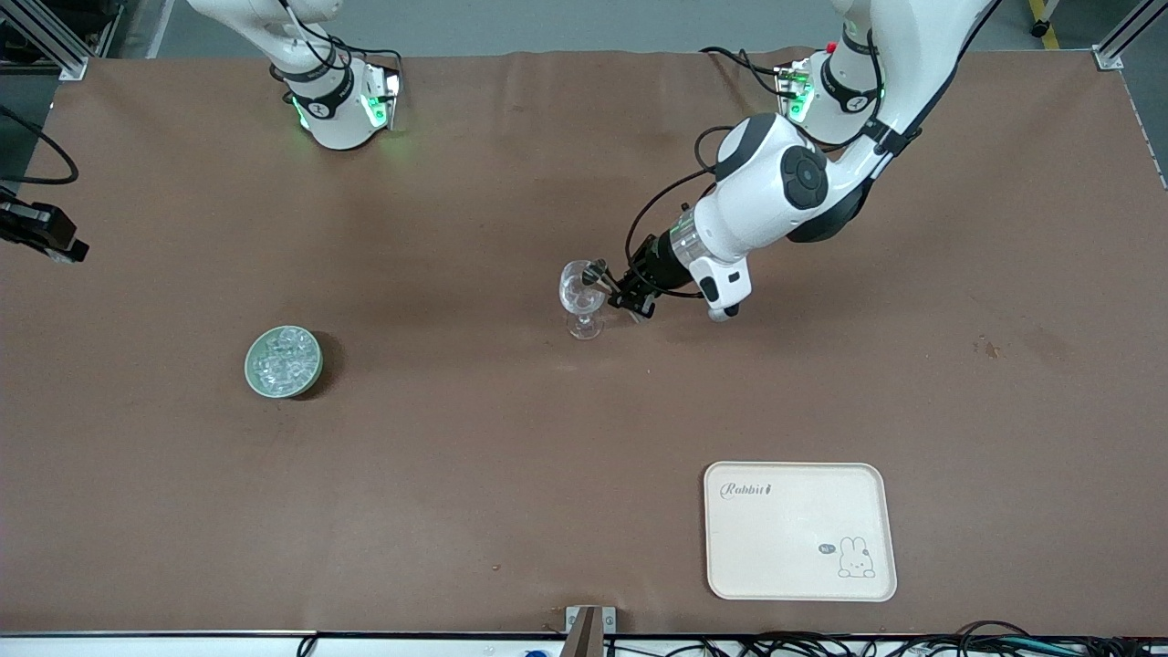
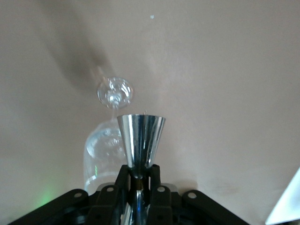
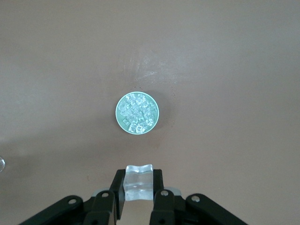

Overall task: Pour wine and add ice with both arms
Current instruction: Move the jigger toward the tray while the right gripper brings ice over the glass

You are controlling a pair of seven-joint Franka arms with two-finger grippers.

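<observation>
The cream tray [image 1: 799, 532] lies near the table's [image 1: 511, 474] edge closest to the front camera, toward the left arm's end. It carries the word "Rabbit" in script at one corner and a small rabbit drawing with a tiny grey tag at the corner diagonal to it; the tag's writing is too small to read.

The left arm [image 1: 776, 182] reaches from its base toward the middle of the table. The left gripper [image 1: 613, 288] is clenched on the narrow waist of a steel jigger [image 2: 140, 140]. In the left wrist view the jigger's long axis runs straight out from the fingers [image 2: 154, 176], its flared cone widening away from them and its rim level with the clear stemmed glass [image 1: 581, 297]. The glass stands upright on the table just beside the gripper, its bowl touching or nearly touching the jigger's tip in the front view.

The ice [image 1: 284, 360] fills a round pale green bowl [image 1: 254, 379] toward the right arm's end of the table, nearer the front camera than the glass and well apart from it. The cubes lie heaped with no common direction.

The right arm [image 1: 319, 82] shows only its base and its gripper, at the left edge, in the front view. In the right wrist view the right gripper [image 3: 138, 190] is up over the table near the bowl, grasping a single ice cube [image 3: 138, 180] between its fingers [image 3: 158, 187], the bowl [image 3: 118, 112] lying on the table below.
</observation>
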